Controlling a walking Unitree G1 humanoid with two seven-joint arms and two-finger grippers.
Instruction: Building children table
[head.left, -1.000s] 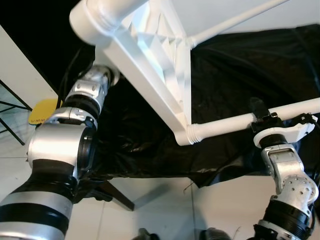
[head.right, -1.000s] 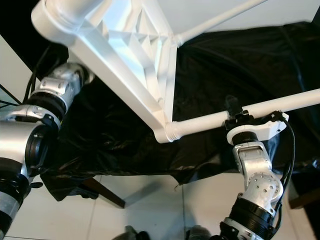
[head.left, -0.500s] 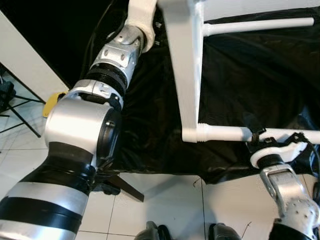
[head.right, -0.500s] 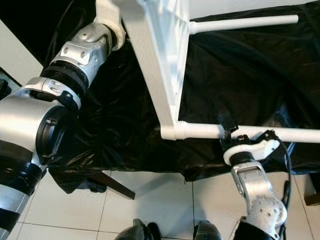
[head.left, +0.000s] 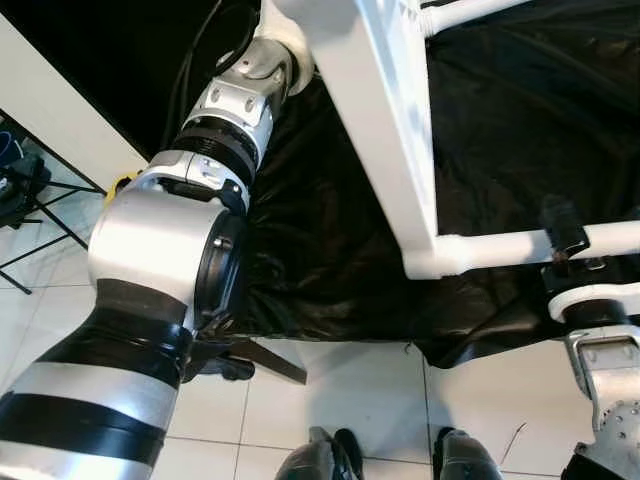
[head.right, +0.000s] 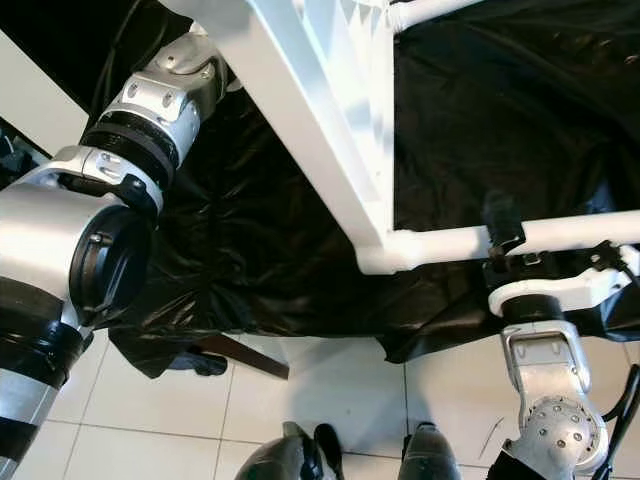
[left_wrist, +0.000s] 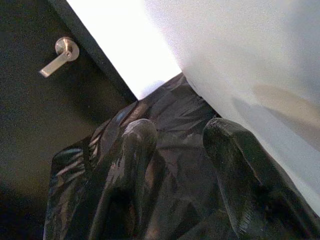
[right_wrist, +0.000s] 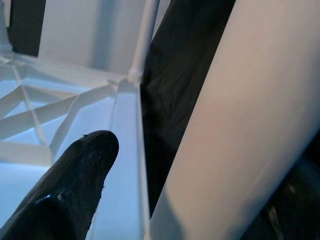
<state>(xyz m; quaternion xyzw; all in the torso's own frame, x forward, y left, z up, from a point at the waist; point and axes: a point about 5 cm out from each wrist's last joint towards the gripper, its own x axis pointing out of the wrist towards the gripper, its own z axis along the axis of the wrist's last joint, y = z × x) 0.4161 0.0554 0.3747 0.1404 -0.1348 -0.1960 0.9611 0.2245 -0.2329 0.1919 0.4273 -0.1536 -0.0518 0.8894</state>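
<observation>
Left eye view: white children's table, tipped, ribbed underside showing, raised over a surface draped in black sheeting. One leg juts toward the right end effector, whose black fingers stand open around it. Left arm reaches up to the far corner.

Right eye view: same open fingers, close to the leg's corner socket.

Left wrist view: left end effector, fingers parted, holding nothing, the white tabletop just beside.

Right wrist view: leg clear of one black finger.

Handling: judged light, rigid, smooth plastic; grip near sockets.
</observation>
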